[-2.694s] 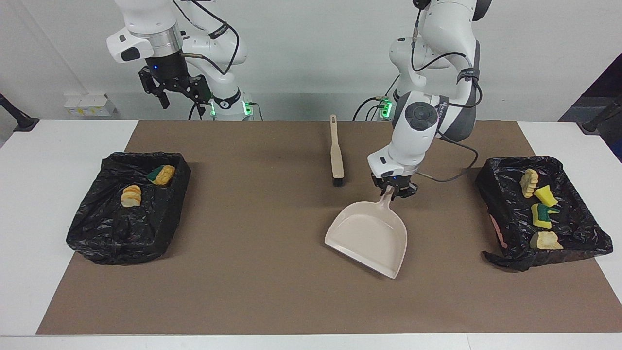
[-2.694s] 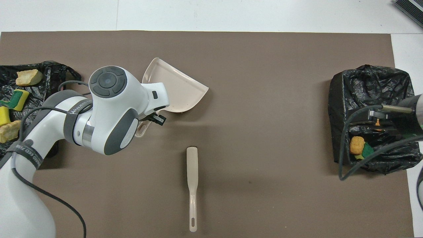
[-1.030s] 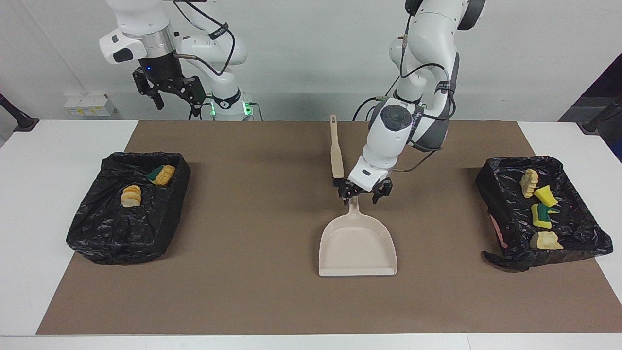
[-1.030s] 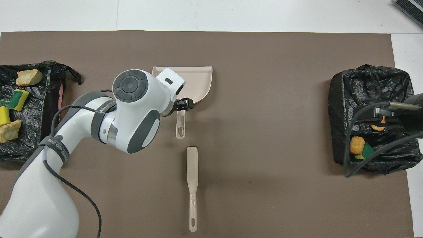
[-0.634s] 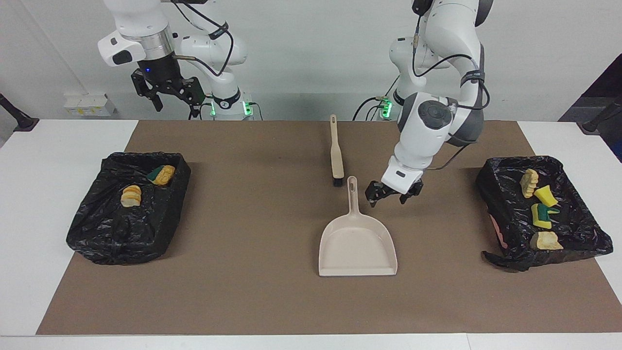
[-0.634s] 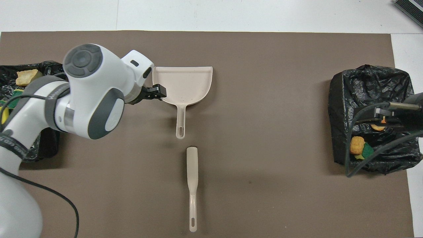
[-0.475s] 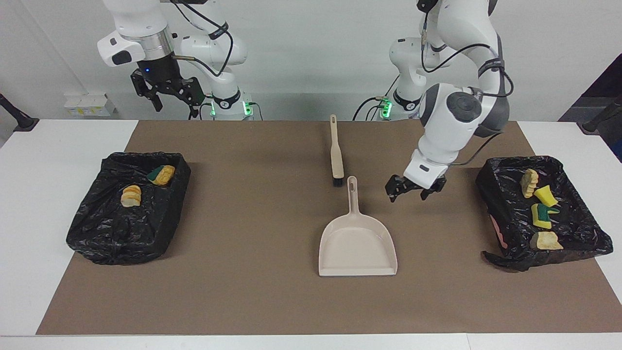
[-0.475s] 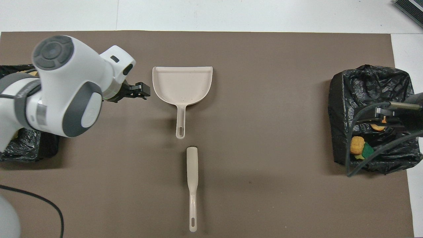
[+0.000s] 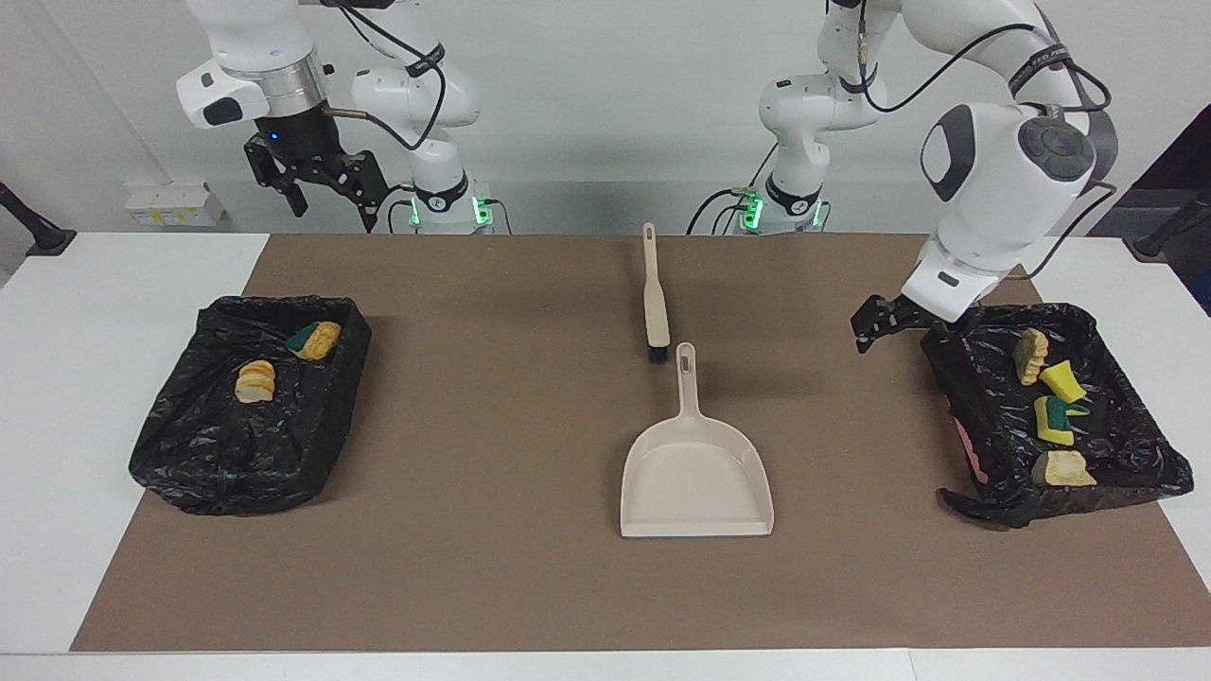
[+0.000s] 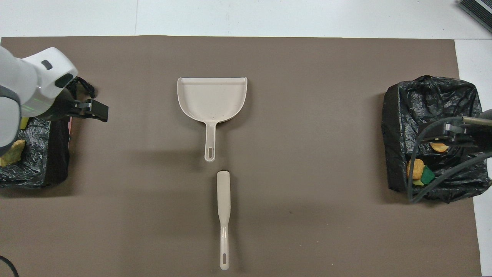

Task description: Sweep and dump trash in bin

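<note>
The beige dustpan (image 9: 695,478) lies flat mid-mat, handle toward the robots, and shows in the overhead view as dustpan (image 10: 212,98). The brush (image 9: 653,298) lies just nearer the robots, in line with that handle. Trash sits in two black-lined bins: several sponge and tan pieces (image 9: 1055,419) in the bin (image 9: 993,397) at the left arm's end, and bread-like lumps (image 9: 254,381) in the bin (image 9: 236,454) at the right arm's end. My left gripper (image 9: 894,326) hangs open and empty over the mat beside its bin. My right gripper (image 9: 326,189) waits open, high up by its base.
A brown mat (image 9: 492,567) covers the table between the two bins, with white table (image 9: 76,378) at both ends. In the overhead view the right arm's cables (image 10: 442,177) hang over its bin (image 10: 430,100).
My left gripper has left the dustpan's handle, swinging up and away to its own end's bin. The dustpan, held askew earlier, lies straight. My right gripper has drifted slightly sideways.
</note>
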